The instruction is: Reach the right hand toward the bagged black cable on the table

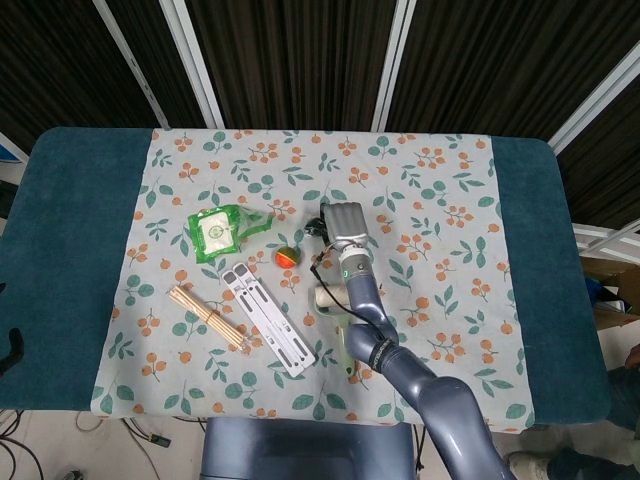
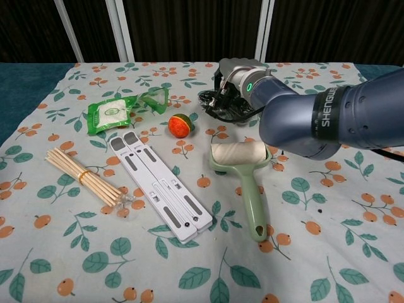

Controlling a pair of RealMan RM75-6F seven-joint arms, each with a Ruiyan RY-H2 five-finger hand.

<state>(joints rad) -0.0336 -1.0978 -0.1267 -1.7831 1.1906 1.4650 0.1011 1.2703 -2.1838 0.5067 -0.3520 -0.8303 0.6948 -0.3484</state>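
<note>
The right hand shows in either view, stretched out over the flowered tablecloth [image 1: 440, 200] [image 2: 76, 252] and lying on top of the bagged black cable [image 2: 221, 103] [image 1: 319, 226]. Its fingers curl down over the bag, but whether they actually clamp it or only rest on it I cannot tell. The cable sits just right of the small orange ball [image 1: 287, 256] [image 2: 180, 124], toward the far side of it, with dark loops poking out from under the hand. Nearer than the ball and to its right lies a lint roller [image 2: 243, 170] [image 1: 330, 310] with a pale green handle, its roll end close to the cable. Left of the ball lies a green packet [image 1: 222, 231] [image 2: 113, 113]. A white folding stand [image 1: 268, 320] [image 2: 164, 186] lies nearer than the ball and slightly left, and a bundle of wooden sticks [image 1: 207, 316] [image 2: 85, 177] sits beside the stand, farther left still.
</note>
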